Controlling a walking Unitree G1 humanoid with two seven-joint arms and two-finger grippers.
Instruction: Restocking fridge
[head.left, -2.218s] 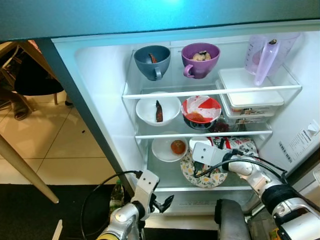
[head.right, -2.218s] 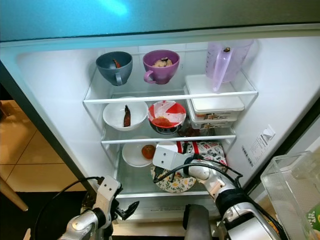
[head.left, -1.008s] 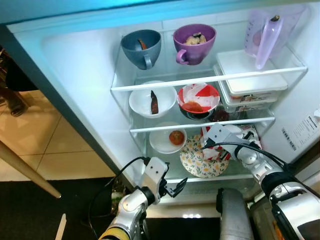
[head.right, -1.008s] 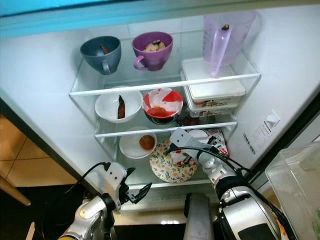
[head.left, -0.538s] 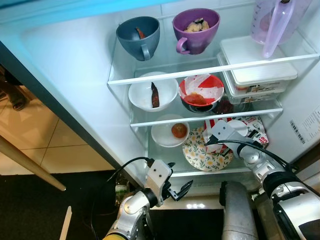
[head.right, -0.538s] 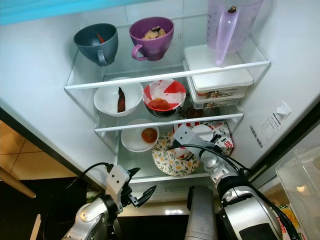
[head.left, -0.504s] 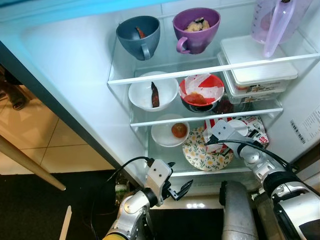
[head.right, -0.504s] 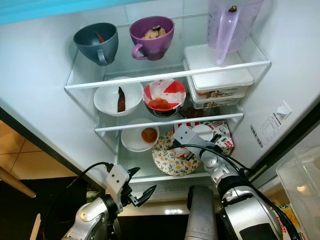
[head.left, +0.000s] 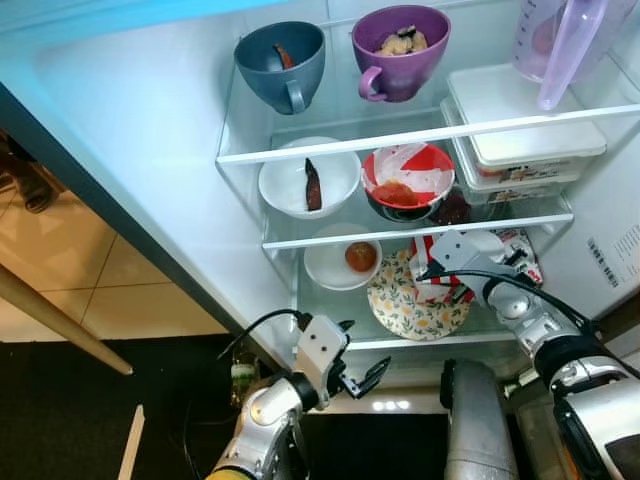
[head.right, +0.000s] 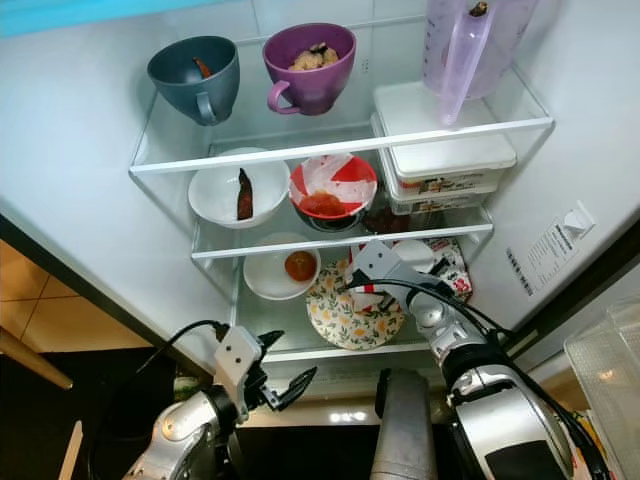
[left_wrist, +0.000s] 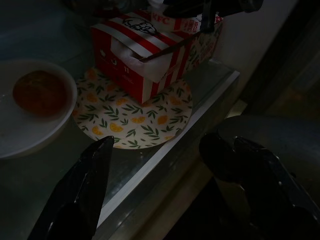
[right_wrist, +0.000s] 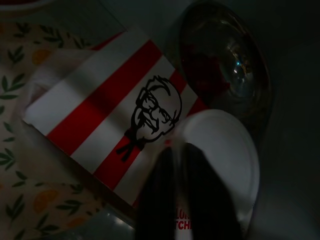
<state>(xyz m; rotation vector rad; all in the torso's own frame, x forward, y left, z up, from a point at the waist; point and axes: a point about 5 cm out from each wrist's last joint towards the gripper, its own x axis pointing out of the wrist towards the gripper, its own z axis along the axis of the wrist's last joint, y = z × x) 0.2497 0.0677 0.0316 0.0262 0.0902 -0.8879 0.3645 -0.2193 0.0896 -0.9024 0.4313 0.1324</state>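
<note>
Jaws of right gripper (right_wrist: 187, 192) together above red-and-white striped cardboard box (right_wrist: 115, 117); left gripper (left_wrist: 160, 165) jaws apart, facing floral paper plate (left_wrist: 140, 117).

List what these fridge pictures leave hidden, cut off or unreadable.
- Purple jug: its top is cut off by the picture's upper edge in the right eye view.
- Label on the fridge's right wall: print too small to read.
- Right gripper: dark and blurred in its wrist view, so open or shut is unclear.
- Red-and-white box: its contents are hidden by white paper.
</note>
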